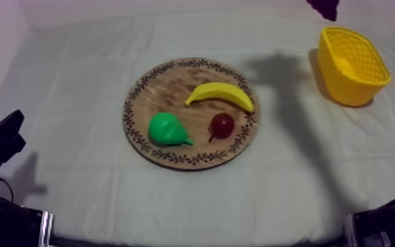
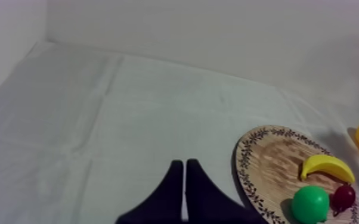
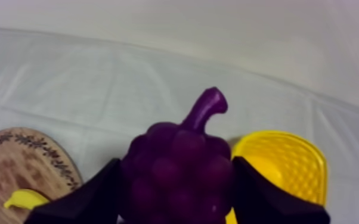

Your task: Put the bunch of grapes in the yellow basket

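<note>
The purple bunch of grapes [image 3: 176,170] hangs in the air between my right gripper's [image 3: 179,193] two black fingers, which are shut on it. It is held high, near the yellow basket [image 3: 295,161] and to the board's side of it. In the top view the grapes [image 1: 323,8] show at the far right edge, behind the basket [image 1: 351,66]. The round wooden board [image 1: 167,92] lies mid-table. My left gripper [image 2: 185,173] is shut on nothing and rests low at the left [image 1: 6,131], well away from the board [image 2: 271,161].
On the board lie a banana [image 1: 220,94], a green pear [image 1: 167,129] and a small red fruit [image 1: 222,125]. The basket stands at the far right. Part of my right arm [image 1: 387,223] sits at the near right corner.
</note>
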You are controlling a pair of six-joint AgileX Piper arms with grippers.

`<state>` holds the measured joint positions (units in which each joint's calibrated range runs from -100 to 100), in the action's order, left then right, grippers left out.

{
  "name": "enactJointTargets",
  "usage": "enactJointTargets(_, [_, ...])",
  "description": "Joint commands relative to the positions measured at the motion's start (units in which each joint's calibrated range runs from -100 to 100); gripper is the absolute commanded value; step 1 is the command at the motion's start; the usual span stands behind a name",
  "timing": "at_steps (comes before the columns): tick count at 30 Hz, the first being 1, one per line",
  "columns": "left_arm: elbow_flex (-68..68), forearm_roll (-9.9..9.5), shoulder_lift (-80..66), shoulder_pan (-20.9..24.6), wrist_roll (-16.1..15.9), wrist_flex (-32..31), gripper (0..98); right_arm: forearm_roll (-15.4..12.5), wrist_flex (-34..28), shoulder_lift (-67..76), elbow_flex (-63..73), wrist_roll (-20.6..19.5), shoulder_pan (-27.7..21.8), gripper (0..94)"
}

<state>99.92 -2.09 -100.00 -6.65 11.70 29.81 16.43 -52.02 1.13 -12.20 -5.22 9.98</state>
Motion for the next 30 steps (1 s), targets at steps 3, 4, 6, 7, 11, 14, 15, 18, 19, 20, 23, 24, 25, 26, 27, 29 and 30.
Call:
enactJointTargets(3, [-0.03, 0.02, 0.00, 0.03, 0.00, 0.01, 0.1, -0.06, 2.43, 2.28, -3.58, 1.67, -4.17, 26.2])
enactJointTargets(4, [-0.03, 0.02, 0.00, 0.03, 0.00, 0.01, 0.1, -0.01, 3.13, 2.63, -4.30, 1.98, -4.88, 26.1])
enactJointTargets(6, [-0.03, 0.02, 0.00, 0.03, 0.00, 0.01, 0.1, 0.32, 4.83, 3.27, -5.78, 2.38, -6.26, 26.2])
enactJointTargets(7, [-0.03, 0.02, 0.00, 0.03, 0.00, 0.01, 0.1, 0.59, 5.73, 3.51, -6.54, 2.48, -6.94, 26.2])
enactJointTargets(11, [-0.03, 0.02, 0.00, 0.03, 0.00, 0.01, 0.1, 1.95, 9.27, 4.04, -9.37, 2.40, -9.67, 26.1])
enactJointTargets(14, [-0.03, 0.02, 0.00, 0.03, 0.00, 0.01, 0.1, 2.82, 11.82, 4.06, -11.46, 2.46, -11.72, 25.8])
enactJointTargets(15, [-0.03, 0.02, 0.00, 0.03, 0.00, 0.01, 0.1, 3.10, 12.65, 3.98, -12.18, 2.53, -12.37, 25.7])
enactJointTargets(18, [-0.03, 0.02, 0.00, 0.03, 0.00, 0.01, 0.1, 3.61, 15.56, 3.50, -14.59, 3.22, -14.36, 25.7])
enactJointTargets(19, [-0.03, 0.02, 0.00, 0.03, 0.00, 0.01, 0.1, 3.60, 16.73, 3.23, -15.51, 3.66, -15.05, 25.8])
enactJointTargets(20, [-0.03, 0.02, 0.00, 0.03, 0.00, 0.01, 0.1, 3.65, 18.05, 2.91, -16.52, 4.01, -15.71, 26.0])
enactJointTargets(23, [-0.03, 0.02, 0.00, 0.03, 0.00, 0.01, 0.1, 4.55, 21.78, 1.51, -19.37, 4.04, -17.34, 26.2])
enactJointTargets(24, [-0.03, 0.02, 0.00, 0.03, 0.00, 0.01, 0.1, 5.13, 22.63, 0.87, -20.16, 3.61, -17.66, 26.2])
enactJointTargets(25, [-0.03, 0.02, 0.00, 0.03, 0.00, 0.01, 0.1, 5.81, 23.24, 0.14, -20.74, 2.99, -17.88, 26.2])
enactJointTargets(26, [-0.03, 0.02, 0.00, 0.03, 0.00, 0.01, 0.1, 6.42, 23.77, -0.70, -21.14, 2.30, -18.04, 26.1])
enactJointTargets(27, [-0.03, 0.02, 0.00, 0.03, 0.00, 0.01, 0.1, 6.97, 24.24, -1.59, -21.43, 1.58, -18.13, 26.0])
enactJointTargets(29, [-0.03, 0.02, 0.00, 0.03, 0.00, 0.01, 0.1, 7.77, 25.30, -3.53, -21.73, 0.36, -18.23, 26.0])
enactJointTargets(30, [-0.03, 0.02, 0.00, 0.03, 0.00, 0.01, 0.1, 8.00, 25.96, -4.57, -21.78, -0.12, -18.26, 26.1])
